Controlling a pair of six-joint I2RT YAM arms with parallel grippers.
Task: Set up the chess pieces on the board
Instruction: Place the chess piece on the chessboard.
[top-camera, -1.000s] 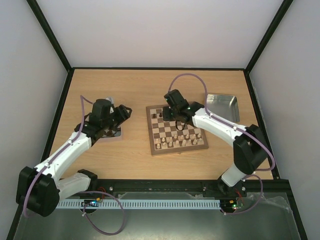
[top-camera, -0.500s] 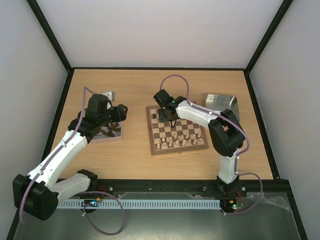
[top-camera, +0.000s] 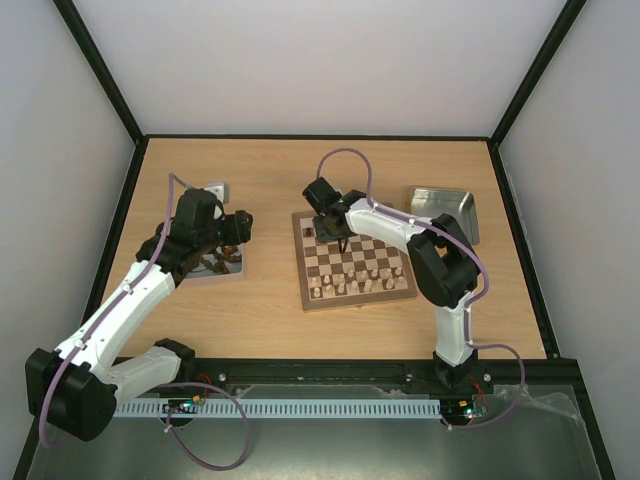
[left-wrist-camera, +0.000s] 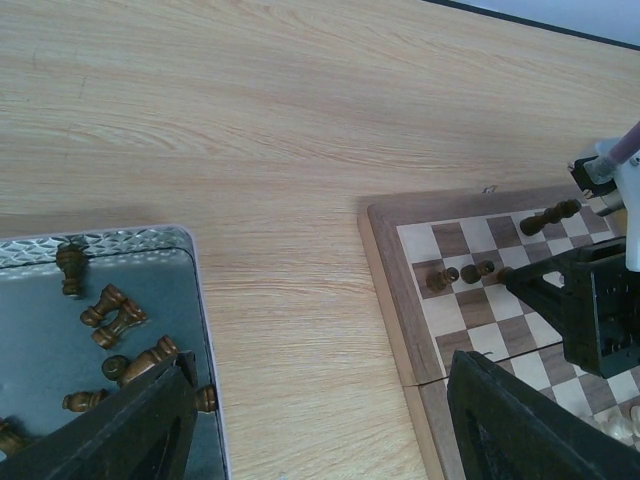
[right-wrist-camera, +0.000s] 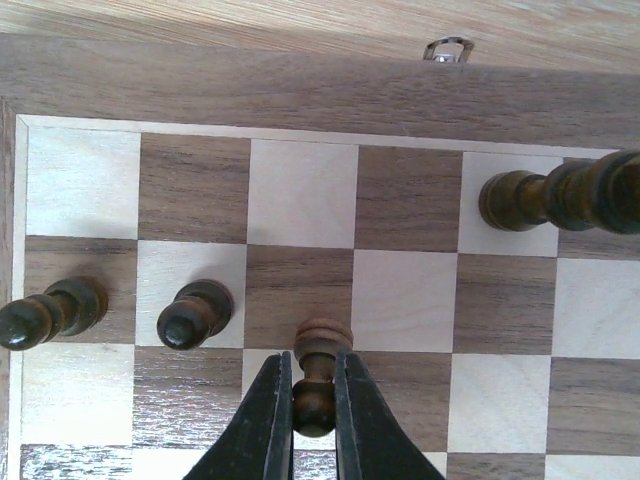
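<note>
Top view: the chess pieces (top-camera: 308, 232) on the board (top-camera: 356, 298) are too small to identify, and the left arm (top-camera: 195, 240) covers most of the metal tray (top-camera: 218, 189). Left wrist view: the tray runs off the left and bottom edges, one finger (left-wrist-camera: 130, 430) masking some pieces. Right wrist view: a tall dark piece (right-wrist-camera: 560, 200) is cut by the right edge.

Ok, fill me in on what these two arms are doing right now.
They are setting up a chess set. The right gripper is shut on a dark pawn at the far side of the board. Two more dark pawns stand in the same row beside it, and a taller dark piece stands in the back row. The left gripper hangs open over a metal tray of loose dark pieces lying on their sides. Pale pieces fill the near rows.
</note>
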